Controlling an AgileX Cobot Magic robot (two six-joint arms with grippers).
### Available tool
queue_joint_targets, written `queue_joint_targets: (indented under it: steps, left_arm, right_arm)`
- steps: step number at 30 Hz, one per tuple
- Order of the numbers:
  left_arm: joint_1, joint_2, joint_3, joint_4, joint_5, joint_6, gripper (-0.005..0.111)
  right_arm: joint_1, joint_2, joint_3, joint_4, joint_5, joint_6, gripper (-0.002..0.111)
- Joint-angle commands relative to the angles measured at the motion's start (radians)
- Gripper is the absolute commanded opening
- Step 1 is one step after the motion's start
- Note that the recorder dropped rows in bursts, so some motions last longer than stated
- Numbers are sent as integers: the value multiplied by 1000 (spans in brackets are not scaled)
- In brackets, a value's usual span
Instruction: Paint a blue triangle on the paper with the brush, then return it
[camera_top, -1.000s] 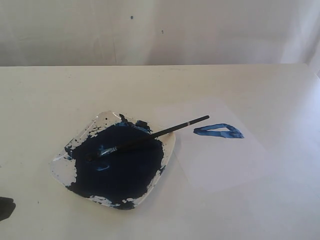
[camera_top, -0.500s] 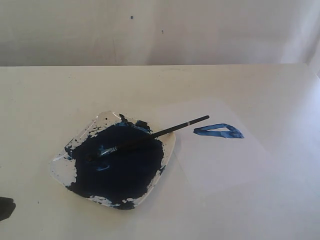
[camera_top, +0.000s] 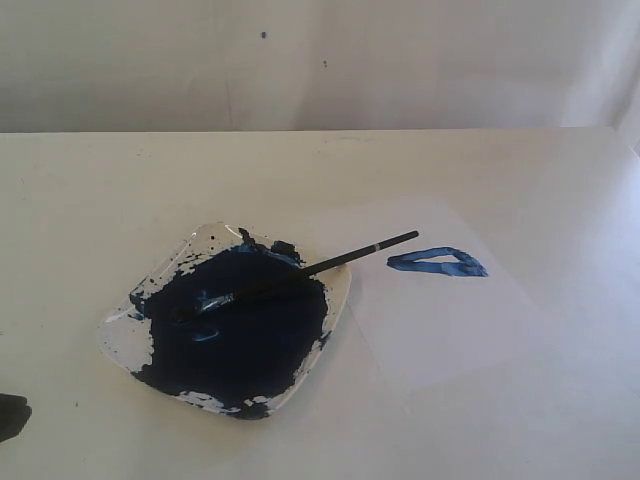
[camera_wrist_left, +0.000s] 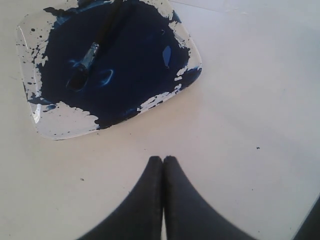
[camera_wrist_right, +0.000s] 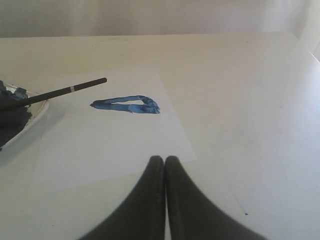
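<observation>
The brush (camera_top: 300, 271) lies across the paint dish (camera_top: 120, 340), bristles in the dark blue pool and handle end poking out over the paper (camera_top: 440, 310). A small blue triangle (camera_top: 438, 262) is painted on that white sheet, just past the handle tip. In the left wrist view the brush (camera_wrist_left: 95, 47) rests in the dish (camera_wrist_left: 60, 127), and my left gripper (camera_wrist_left: 163, 159) is shut and empty, short of the dish's near rim. In the right wrist view my right gripper (camera_wrist_right: 164, 159) is shut and empty at the paper's (camera_wrist_right: 115, 140) near edge, with the blue triangle (camera_wrist_right: 127, 104) and brush (camera_wrist_right: 60, 92) beyond it.
The cream table (camera_top: 560, 420) runs back to a pale wall. A dark piece of the left arm (camera_top: 12, 414) shows at the exterior view's lower left corner. The right arm is outside the exterior view.
</observation>
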Motion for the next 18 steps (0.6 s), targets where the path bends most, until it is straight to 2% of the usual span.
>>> queue_joint_targets:
  steps: [1, 18]
  left_arm:
    - [3, -8, 7, -13, 3, -10, 0]
    - [16, -13, 7, -15, 3, -10, 0]
  right_arm:
    - [2, -5, 5, 1, -19, 4, 0]
    - [2, -5, 5, 1, -19, -11, 0]
